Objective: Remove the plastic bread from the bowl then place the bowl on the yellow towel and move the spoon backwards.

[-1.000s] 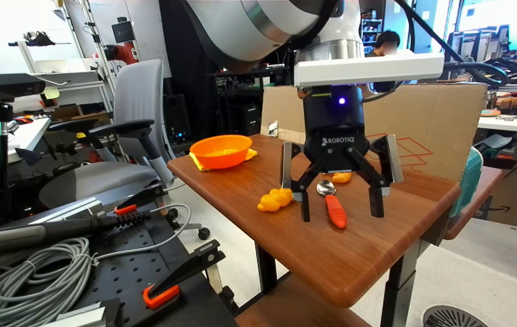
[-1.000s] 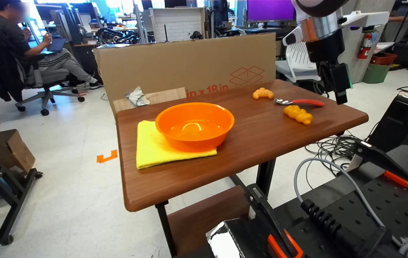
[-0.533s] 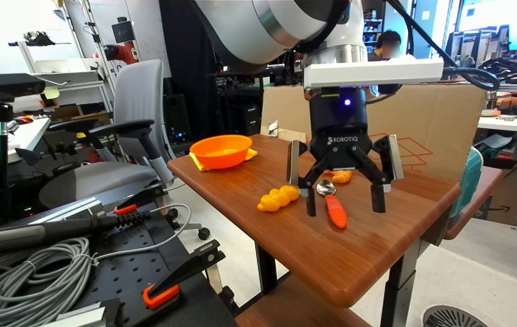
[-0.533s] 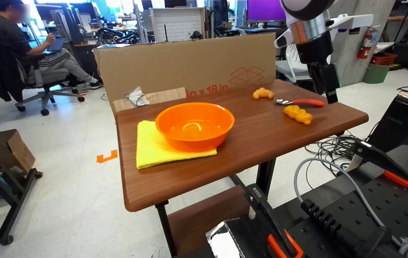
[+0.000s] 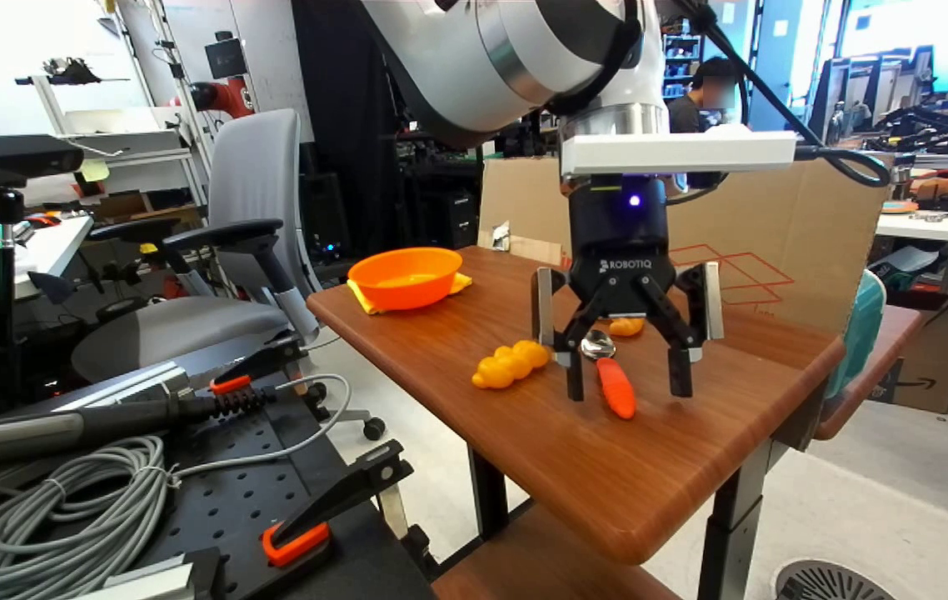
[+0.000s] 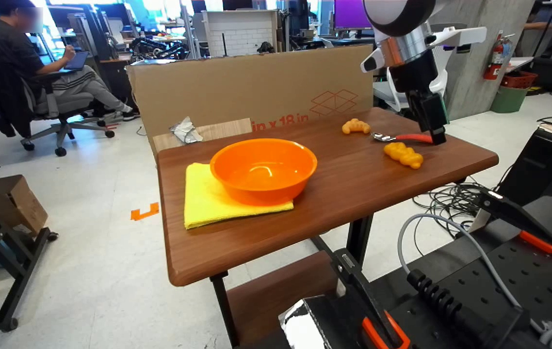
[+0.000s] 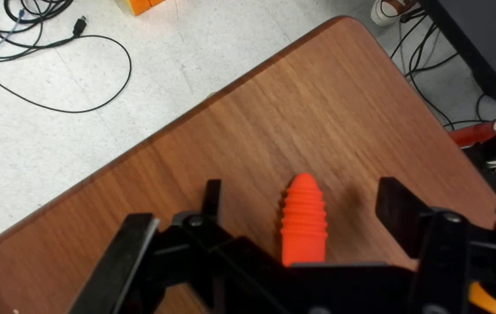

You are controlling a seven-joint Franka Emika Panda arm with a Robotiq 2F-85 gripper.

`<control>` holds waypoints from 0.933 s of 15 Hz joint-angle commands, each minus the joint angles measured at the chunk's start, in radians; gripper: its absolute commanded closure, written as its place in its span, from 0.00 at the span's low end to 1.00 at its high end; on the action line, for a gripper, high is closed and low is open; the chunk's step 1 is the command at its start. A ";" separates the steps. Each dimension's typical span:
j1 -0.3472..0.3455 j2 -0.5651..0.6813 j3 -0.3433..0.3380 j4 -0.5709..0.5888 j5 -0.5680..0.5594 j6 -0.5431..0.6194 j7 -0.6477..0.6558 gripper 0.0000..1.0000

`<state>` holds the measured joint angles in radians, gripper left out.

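Observation:
The orange bowl rests on the yellow towel; its inside shows bare in an exterior view. The lumpy yellow-orange plastic bread lies on the table beside the spoon. A second, curved yellow-orange piece lies near the spoon's metal head. The spoon's red-orange ribbed handle shows between my fingers in the wrist view; its head is hidden there. My gripper is open, pointing down low over the handle, one finger on each side. Nothing is held. Whether the fingertips touch the table I cannot tell.
A cardboard panel stands along one long side of the table. A rounded table corner shows past the handle. A black bench with clamps and coiled cable stands close by. A grey chair is behind the table.
My gripper has moved in over the spoon's handle and lowered, its fingertips now close to the handle. Bowl, towel, bread and spoon have not moved.

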<state>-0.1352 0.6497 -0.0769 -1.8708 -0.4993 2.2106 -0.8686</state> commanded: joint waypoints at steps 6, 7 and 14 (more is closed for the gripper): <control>0.008 0.029 0.014 0.066 0.021 -0.071 0.001 0.80; 0.007 0.027 0.014 0.065 0.021 -0.072 0.001 0.89; 0.004 0.015 0.016 0.059 0.024 -0.068 0.001 0.94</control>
<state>-0.1316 0.6626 -0.0658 -1.8366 -0.4984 2.1764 -0.8636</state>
